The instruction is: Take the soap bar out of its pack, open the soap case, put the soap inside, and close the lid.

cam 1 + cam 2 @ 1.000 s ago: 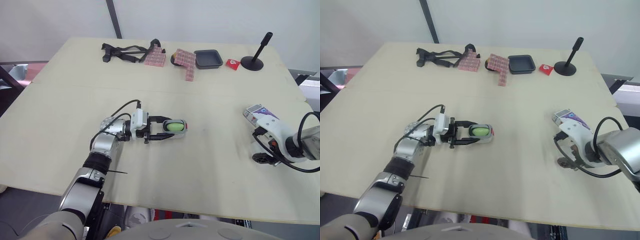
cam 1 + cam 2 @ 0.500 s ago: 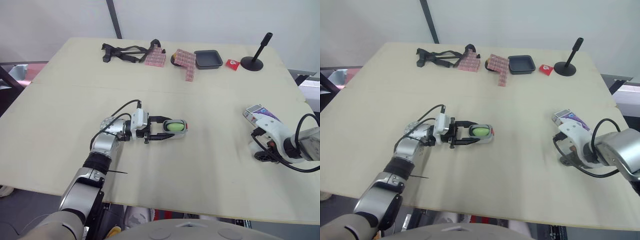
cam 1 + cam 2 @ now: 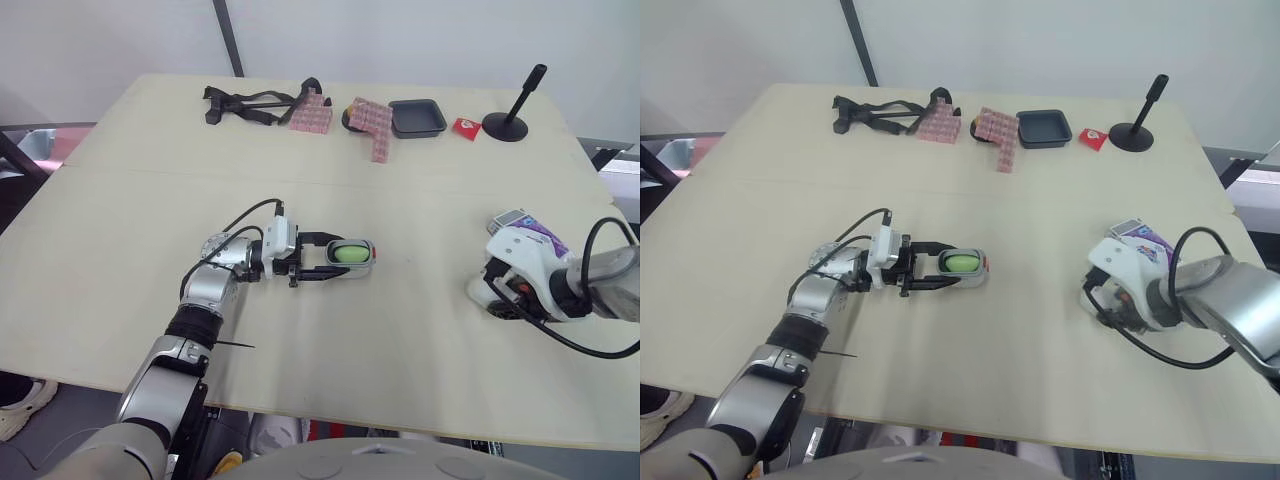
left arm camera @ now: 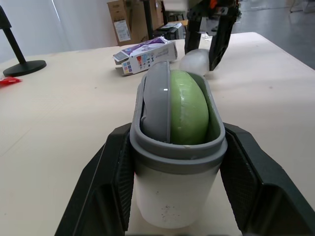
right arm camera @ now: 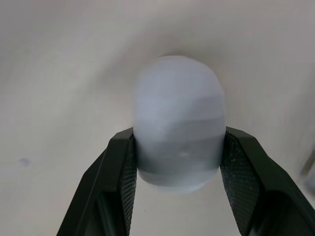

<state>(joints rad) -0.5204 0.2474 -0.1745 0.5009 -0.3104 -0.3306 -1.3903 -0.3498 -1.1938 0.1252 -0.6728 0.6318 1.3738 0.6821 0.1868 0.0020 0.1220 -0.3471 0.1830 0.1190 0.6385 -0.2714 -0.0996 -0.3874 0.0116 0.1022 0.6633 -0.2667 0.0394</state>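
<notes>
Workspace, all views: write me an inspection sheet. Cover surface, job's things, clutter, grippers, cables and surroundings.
Surface: pale table, a seam across its far part.
Job's things: case open, held above the table, green soap inside; lid off; pack lying at the right.
Clutter: along the far edge, black straps, pink blocks, black tray, red packet, black stand.
Grippers: left gripper shut on case; right gripper shut on lid, near pack.
Cables: left cable and right cable, black, looping at the wrists.
Surroundings: white wall, black pole, cardboard boxes.
</notes>
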